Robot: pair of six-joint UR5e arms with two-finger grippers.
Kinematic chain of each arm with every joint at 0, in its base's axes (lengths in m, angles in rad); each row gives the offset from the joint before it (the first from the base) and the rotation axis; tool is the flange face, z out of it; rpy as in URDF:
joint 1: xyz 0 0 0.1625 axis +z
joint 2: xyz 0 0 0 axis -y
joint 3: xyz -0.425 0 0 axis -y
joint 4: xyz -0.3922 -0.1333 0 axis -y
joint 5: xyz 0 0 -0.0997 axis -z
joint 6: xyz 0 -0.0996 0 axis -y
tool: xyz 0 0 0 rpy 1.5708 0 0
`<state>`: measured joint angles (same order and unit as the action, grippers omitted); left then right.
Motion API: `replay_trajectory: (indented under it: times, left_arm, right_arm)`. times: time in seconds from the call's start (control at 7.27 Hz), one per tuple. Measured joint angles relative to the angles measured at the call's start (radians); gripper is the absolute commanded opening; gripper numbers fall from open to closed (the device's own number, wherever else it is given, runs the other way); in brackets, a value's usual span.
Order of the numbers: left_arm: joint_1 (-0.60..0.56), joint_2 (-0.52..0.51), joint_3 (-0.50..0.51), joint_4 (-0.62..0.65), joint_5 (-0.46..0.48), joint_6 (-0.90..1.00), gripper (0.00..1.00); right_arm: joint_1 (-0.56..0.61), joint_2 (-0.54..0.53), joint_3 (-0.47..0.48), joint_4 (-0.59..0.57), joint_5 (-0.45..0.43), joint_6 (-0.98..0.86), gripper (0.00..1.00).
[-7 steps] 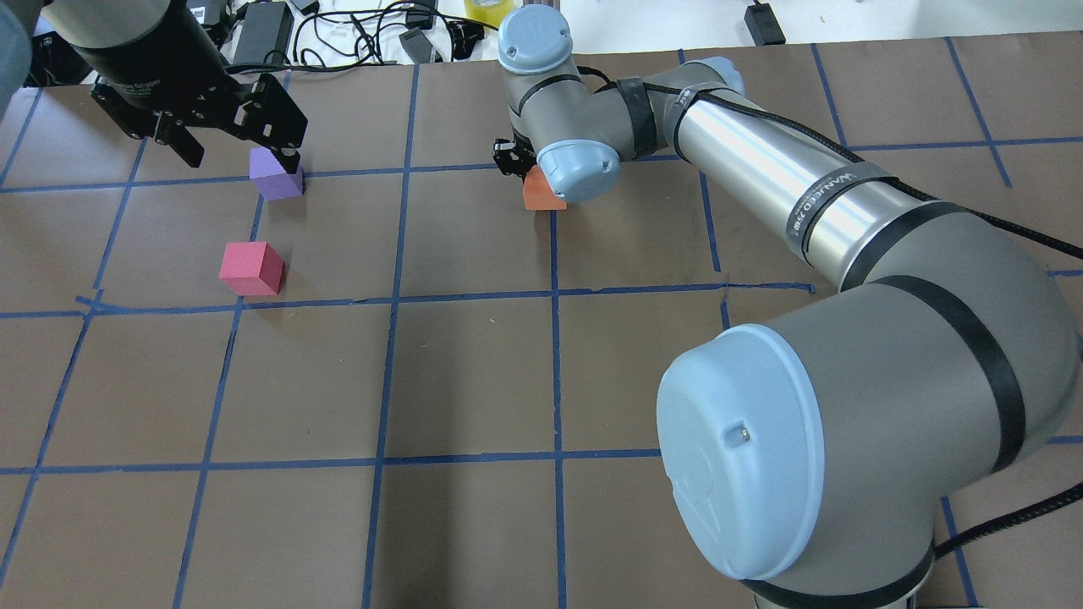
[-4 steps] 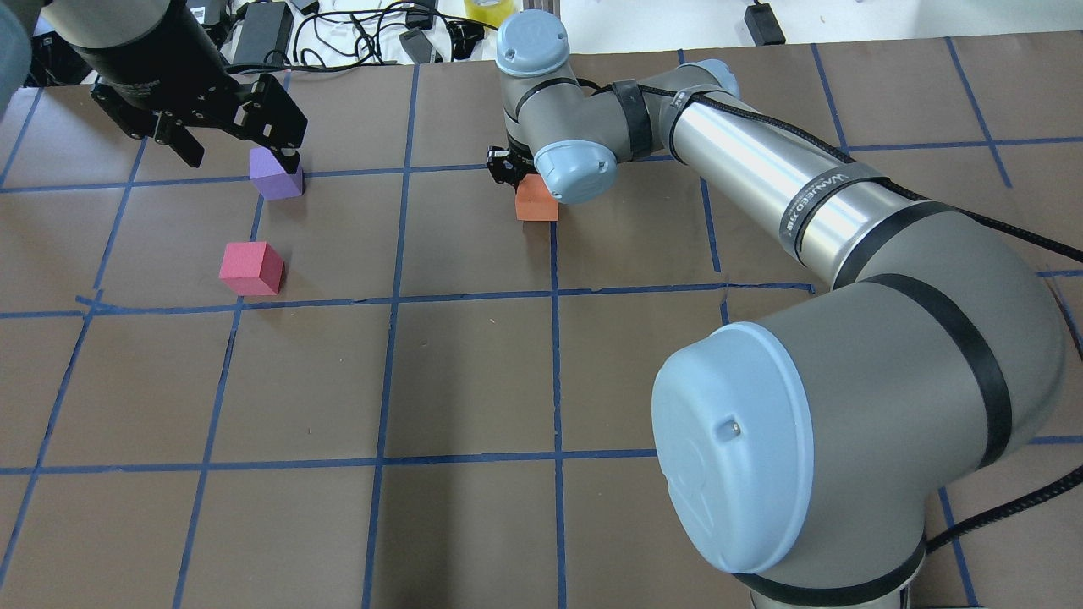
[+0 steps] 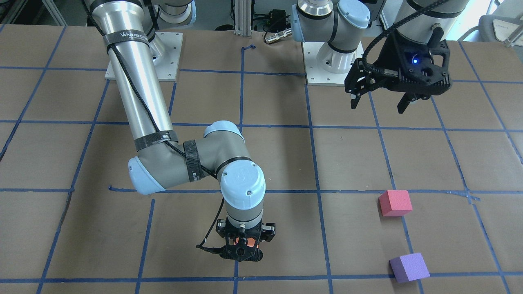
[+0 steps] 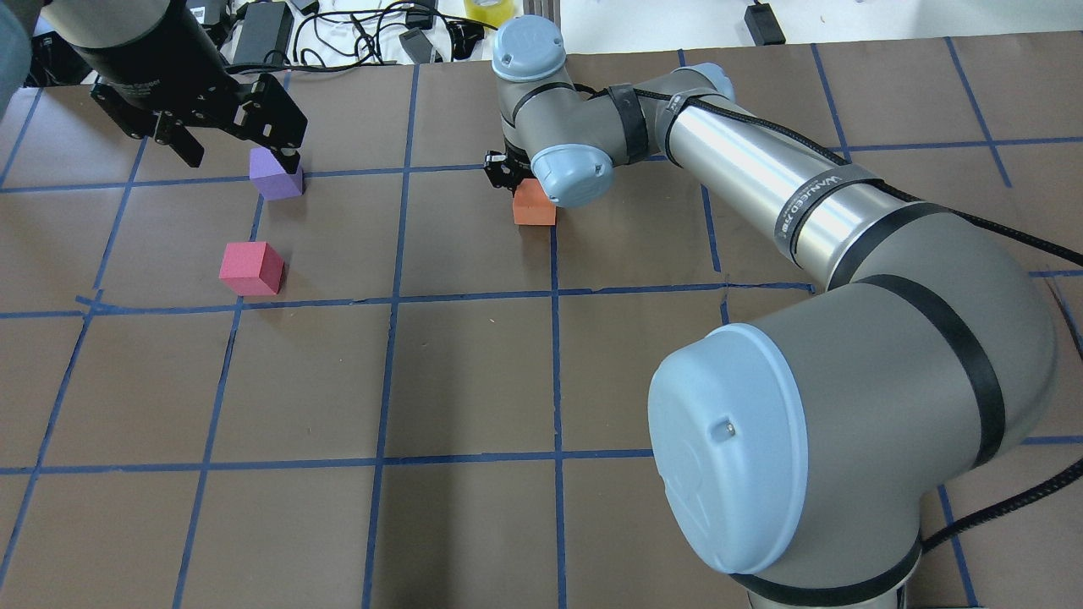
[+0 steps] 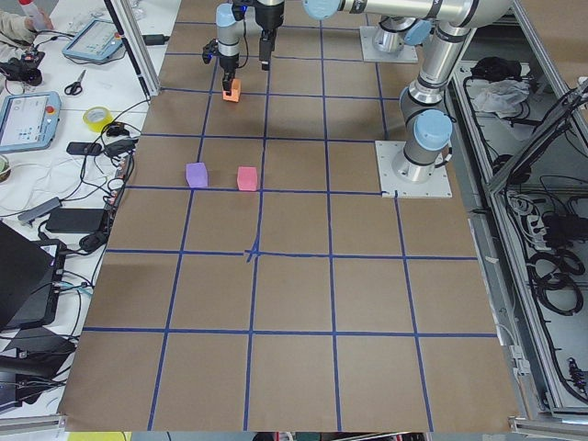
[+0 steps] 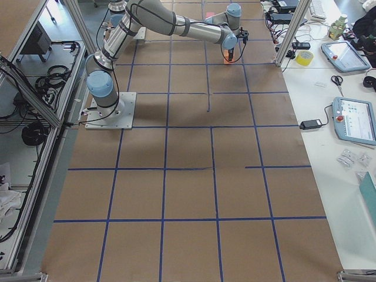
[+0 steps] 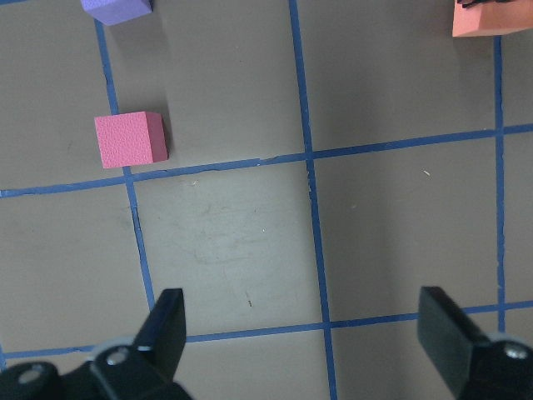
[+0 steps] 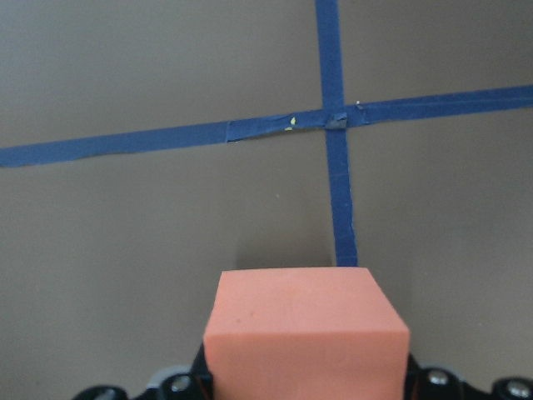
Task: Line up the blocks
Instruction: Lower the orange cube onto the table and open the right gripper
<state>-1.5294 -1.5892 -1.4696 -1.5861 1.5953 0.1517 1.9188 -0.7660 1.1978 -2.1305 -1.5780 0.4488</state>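
Observation:
My right gripper point(image 3: 241, 250) is shut on the orange block point(image 4: 535, 205), low over the table near a blue tape crossing; the block fills the bottom of the right wrist view point(image 8: 306, 333). I cannot tell if it touches the table. The purple block point(image 4: 276, 176) and the pinkish-red block point(image 4: 251, 268) sit on the table at the left, about two cells apart from the orange one. My left gripper point(image 4: 239, 156) is open and empty, raised over the table near them. Its wrist view shows the pinkish-red block point(image 7: 130, 139) and the purple block point(image 7: 117, 8).
The brown table point(image 4: 474, 381) carries a blue tape grid. Cables and power adapters point(image 4: 355, 34) and a yellow tape roll point(image 4: 489, 8) lie beyond its far edge. My right arm's elbow point(image 4: 846, 406) looms over the near right side.
My right gripper has moved a little to the left with the orange block, which now sits level. The left gripper and the other two blocks have not moved.

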Motion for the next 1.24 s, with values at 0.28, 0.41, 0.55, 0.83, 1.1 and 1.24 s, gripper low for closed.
replay_trajectory:
  times: [0.28,0.41,0.55,0.83,1.1,1.24]
  left_arm:
    - [0.001,0.000,0.000,-0.001,0.001,0.000,1.00]
    - [0.000,0.000,0.000,-0.001,0.001,0.000,1.00]
    - [0.000,0.000,0.000,-0.001,0.001,0.000,1.00]
    - [0.000,0.000,0.000,-0.001,0.002,0.000,1.00]
    - [0.000,0.000,0.000,0.000,0.004,0.000,1.00]
    - [0.000,0.000,0.000,0.000,0.004,0.000,1.00]
  right_arm:
    - [0.000,0.004,0.000,-0.001,0.001,0.001,0.51]
    - [0.001,0.007,-0.001,-0.001,0.001,0.001,0.52]
    - [0.001,0.009,-0.001,-0.002,0.000,0.000,0.52]
    - [0.003,0.012,-0.001,-0.003,0.000,-0.004,0.58]
    - [0.003,0.014,-0.001,-0.003,-0.001,-0.005,0.85]
    - [0.004,0.014,-0.001,-0.004,0.000,-0.006,1.00]
